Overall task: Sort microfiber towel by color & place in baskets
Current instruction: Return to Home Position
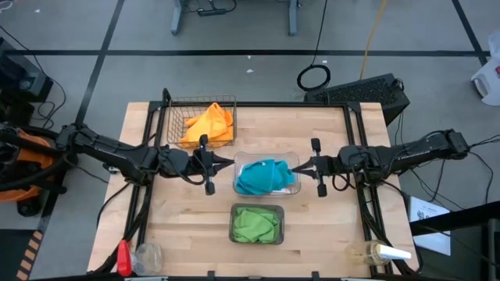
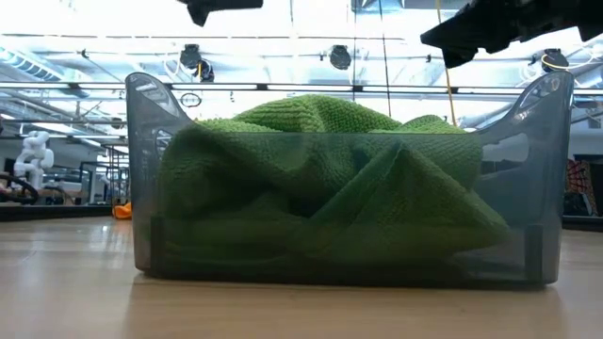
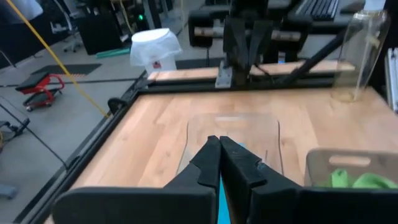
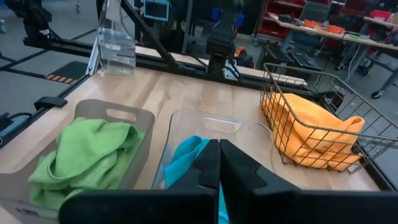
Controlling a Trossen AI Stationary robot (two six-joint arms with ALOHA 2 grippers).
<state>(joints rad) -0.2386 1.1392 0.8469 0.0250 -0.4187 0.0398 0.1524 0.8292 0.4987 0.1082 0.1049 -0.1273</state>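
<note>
Orange-yellow towels (image 1: 208, 125) lie in the brown wire-mesh basket (image 1: 173, 112) at the far side. Teal-blue towels (image 1: 260, 177) fill the clear tray (image 1: 291, 160) at the table's middle. Green towels (image 1: 255, 224) lie bunched in the grey tray (image 1: 234, 209) nearer the front, and fill the low view (image 2: 330, 179). My left gripper (image 1: 229, 162) hovers shut just left of the clear tray; my right gripper (image 1: 295, 167) hovers shut at its right edge. Both touch nothing.
A clear bottle (image 1: 380, 252) lies at the near right corner. A clear bottle with a red top stands at the near left corner. Bare wood (image 1: 328, 226) lies right of the grey tray and near the front edge.
</note>
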